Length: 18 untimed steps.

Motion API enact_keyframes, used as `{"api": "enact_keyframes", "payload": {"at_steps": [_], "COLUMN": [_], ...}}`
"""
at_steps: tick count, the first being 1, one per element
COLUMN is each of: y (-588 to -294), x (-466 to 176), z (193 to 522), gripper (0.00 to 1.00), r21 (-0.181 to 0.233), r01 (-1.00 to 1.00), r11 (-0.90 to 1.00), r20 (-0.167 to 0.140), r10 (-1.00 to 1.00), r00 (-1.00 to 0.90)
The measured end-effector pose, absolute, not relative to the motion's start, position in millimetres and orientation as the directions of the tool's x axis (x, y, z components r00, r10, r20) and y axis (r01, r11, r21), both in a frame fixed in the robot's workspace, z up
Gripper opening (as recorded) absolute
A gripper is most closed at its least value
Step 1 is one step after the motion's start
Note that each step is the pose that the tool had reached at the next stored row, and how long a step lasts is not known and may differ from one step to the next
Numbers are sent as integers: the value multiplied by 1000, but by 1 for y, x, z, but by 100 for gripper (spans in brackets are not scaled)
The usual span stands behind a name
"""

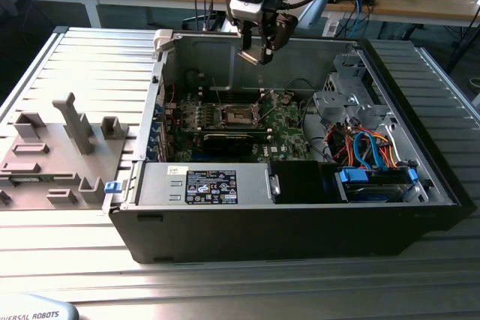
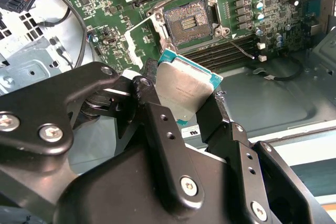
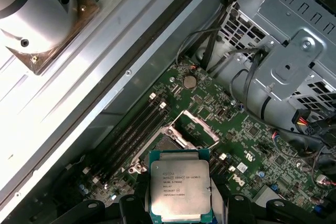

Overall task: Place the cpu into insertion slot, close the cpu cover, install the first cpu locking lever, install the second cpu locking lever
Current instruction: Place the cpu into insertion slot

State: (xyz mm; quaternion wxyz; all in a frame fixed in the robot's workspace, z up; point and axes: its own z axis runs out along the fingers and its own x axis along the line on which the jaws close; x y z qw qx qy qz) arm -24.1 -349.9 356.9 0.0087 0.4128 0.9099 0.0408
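Gripper (image 1: 259, 52), clamped on the cpu (image 2: 185, 90), hangs upper centre in the exterior view, above the insertion slot (image 2: 189, 22). Seating likely demands a level, squared descent.

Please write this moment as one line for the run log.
fingers: shut on chip | place: above the open computer case | socket: empty, not covered | chip: not yet in socket

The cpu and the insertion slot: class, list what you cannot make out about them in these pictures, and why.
Underside of the cpu: faces away in both wrist views; the hand covers two edges.
Part of the insertion slot: hidden behind the cpu in the first wrist view.
Its contacts: too small in the exterior view.
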Motion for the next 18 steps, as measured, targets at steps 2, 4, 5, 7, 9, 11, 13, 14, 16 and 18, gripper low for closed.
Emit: {"api": "enact_keyframes", "payload": {"at_steps": [2,4,5,7,9,11,13,14,16,18], "y": [-350,-350,-350,-350,-350,-350,-350,-350,-350,-350], "x": [-24,-24,-24,-24,-24,-24,-24,-24,-24,-24], "z": [357,357,357,357,357,357,357,357,357,357], "gripper": [54,54,54,54,54,54,54,54,54,54], "r21": [81,81,81,82,81,81,81,81,81,81], "r01": [751,753,753,755,756,757,759,760,762,764], "r11": [655,653,653,651,649,648,645,644,642,641], "r20": [18,18,18,18,18,18,18,18,18,18], "r10": [753,754,755,756,758,759,761,762,764,765], "r00": [-658,-656,-656,-654,-653,-651,-649,-647,-645,-644]}}
